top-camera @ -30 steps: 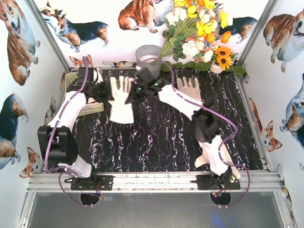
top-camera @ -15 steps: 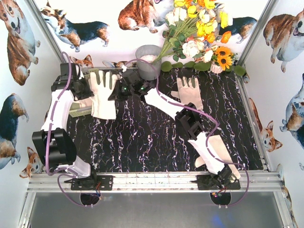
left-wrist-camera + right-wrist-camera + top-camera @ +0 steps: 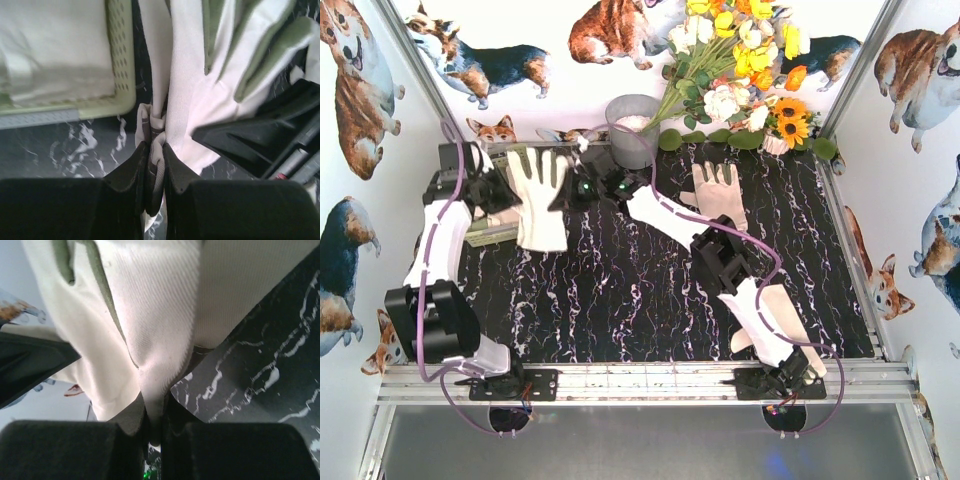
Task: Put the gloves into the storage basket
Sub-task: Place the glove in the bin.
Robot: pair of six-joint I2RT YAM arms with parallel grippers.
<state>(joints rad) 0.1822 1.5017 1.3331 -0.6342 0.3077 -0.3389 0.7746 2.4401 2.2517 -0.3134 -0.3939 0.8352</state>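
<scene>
One storage basket (image 3: 121, 60), white fabric (image 3: 55, 50) inside

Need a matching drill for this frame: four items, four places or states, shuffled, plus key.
Items
1. cream-white fabric glove with grey-green finger patches
2. beige fabric glove, fingers toward the back wall
3. pale yellow-green perforated plastic basket
4. round grey metal bucket

Places or states
A. standing at the back wall
B. pinched by the left tool and the right tool
C. lying flat on the black marbled table, untouched
D. far left, cream fabric inside

Pairs: 1-B, 2-C, 3-D, 4-A
</scene>
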